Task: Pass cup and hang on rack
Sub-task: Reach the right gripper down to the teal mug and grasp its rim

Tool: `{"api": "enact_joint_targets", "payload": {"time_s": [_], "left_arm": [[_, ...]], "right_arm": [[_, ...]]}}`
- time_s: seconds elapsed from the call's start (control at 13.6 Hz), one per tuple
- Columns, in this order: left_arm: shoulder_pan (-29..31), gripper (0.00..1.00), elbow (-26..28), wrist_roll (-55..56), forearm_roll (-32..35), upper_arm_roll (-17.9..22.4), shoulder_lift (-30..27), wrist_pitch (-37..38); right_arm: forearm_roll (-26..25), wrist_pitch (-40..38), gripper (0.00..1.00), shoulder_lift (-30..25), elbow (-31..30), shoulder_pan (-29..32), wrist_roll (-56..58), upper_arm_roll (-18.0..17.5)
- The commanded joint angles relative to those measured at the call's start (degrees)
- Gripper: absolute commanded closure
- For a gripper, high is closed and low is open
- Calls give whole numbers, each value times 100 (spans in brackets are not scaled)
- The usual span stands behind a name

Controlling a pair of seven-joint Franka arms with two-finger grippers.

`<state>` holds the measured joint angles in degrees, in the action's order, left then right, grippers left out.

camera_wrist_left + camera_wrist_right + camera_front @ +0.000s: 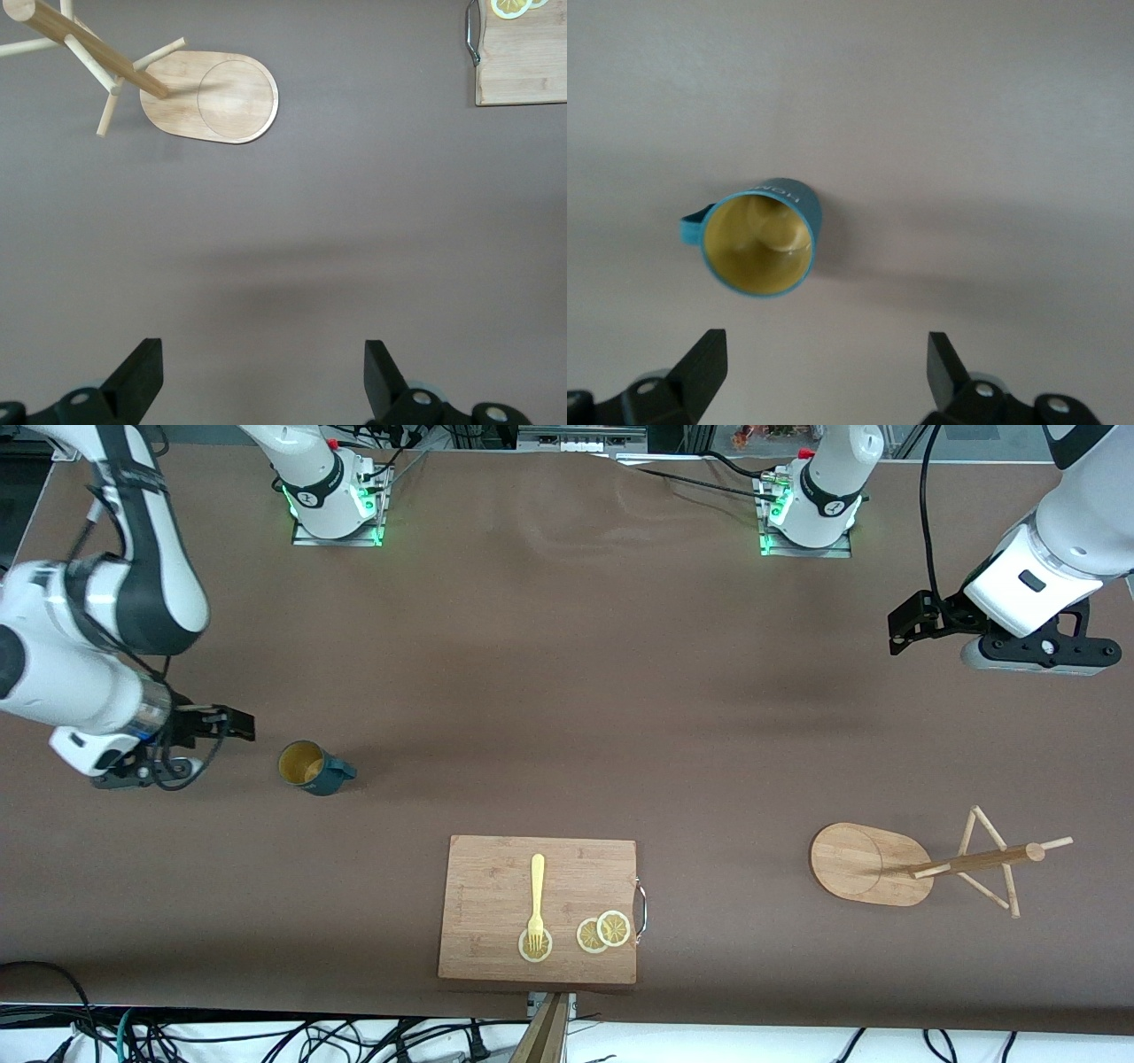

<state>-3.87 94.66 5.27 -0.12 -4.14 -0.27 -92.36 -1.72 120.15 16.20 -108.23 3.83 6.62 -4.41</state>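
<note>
You are looking at what seems to be a robotics lab: two arm bases [335, 500] bolted to a brown-covered table [567, 691], loose cables [266, 1036] hanging below the table edge near the cutting board [496, 886], probably metal framing above the bases.

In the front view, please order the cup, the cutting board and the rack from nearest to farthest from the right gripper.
Measured from the right gripper, its jaws open:
1. The cup, just beside it.
2. The cutting board, nearer the front camera, mid-table.
3. The rack, at the left arm's end.
</note>
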Motion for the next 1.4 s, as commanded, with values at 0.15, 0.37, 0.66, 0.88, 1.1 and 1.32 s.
{"api": "enact_joint_targets", "payload": {"time_s": [0.15, 0.37, 0.66, 0.88, 1.1, 1.32], "left_arm": [[-35, 0, 35, 62, 117, -8, -69, -10], [-35, 0, 35, 62, 117, -8, -69, -10], [-35, 0, 26, 62, 117, -8, -69, -10], [-26, 0, 26, 62, 117, -8, -69, -10], [-35, 0, 35, 62, 117, -8, -69, -10], [-35, 0, 26, 62, 117, -8, -69, -10]], "right_arm": [[93, 1202, 0, 198, -708, -57, -169, -7], [93, 1659, 1, 549, -673, -198, -371, -7], [93, 2116, 2, 910, -603, -286, -433, -7], [84, 2197, 27, 990, -603, -286, -433, -7], [84, 2179, 77, 990, -603, -277, -433, -7], [84, 2170, 100, 990, -620, -269, -372, -7]]}}
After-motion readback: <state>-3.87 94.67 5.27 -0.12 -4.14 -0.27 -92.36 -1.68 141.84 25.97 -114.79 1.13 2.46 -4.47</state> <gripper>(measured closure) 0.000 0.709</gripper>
